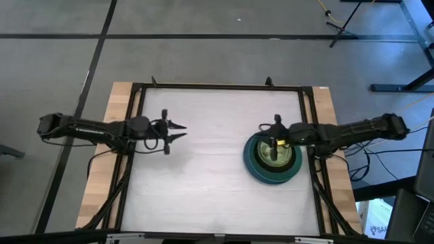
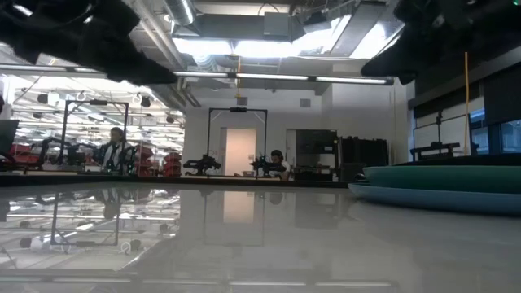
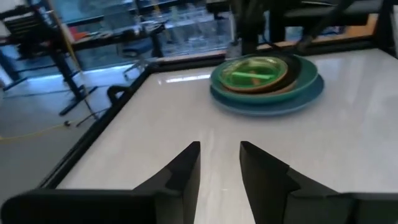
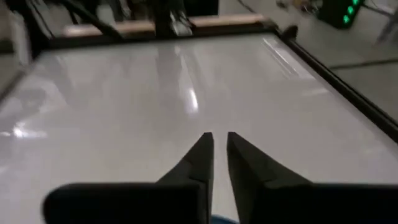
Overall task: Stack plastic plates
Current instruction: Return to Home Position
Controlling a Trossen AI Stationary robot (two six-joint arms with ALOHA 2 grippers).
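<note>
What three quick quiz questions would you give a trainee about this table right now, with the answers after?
1. True or false: the stack of plates sits on the left half of the table.
2. Which plate lies at the bottom of the stack? A. the slate-blue plate; B. a pink plate; C. a black plate.
3. What is the left gripper holding?

Key:
1. False. It sits on the right half, under the right gripper.
2. A.
3. Nothing. Its fingers are apart over bare table.
</note>
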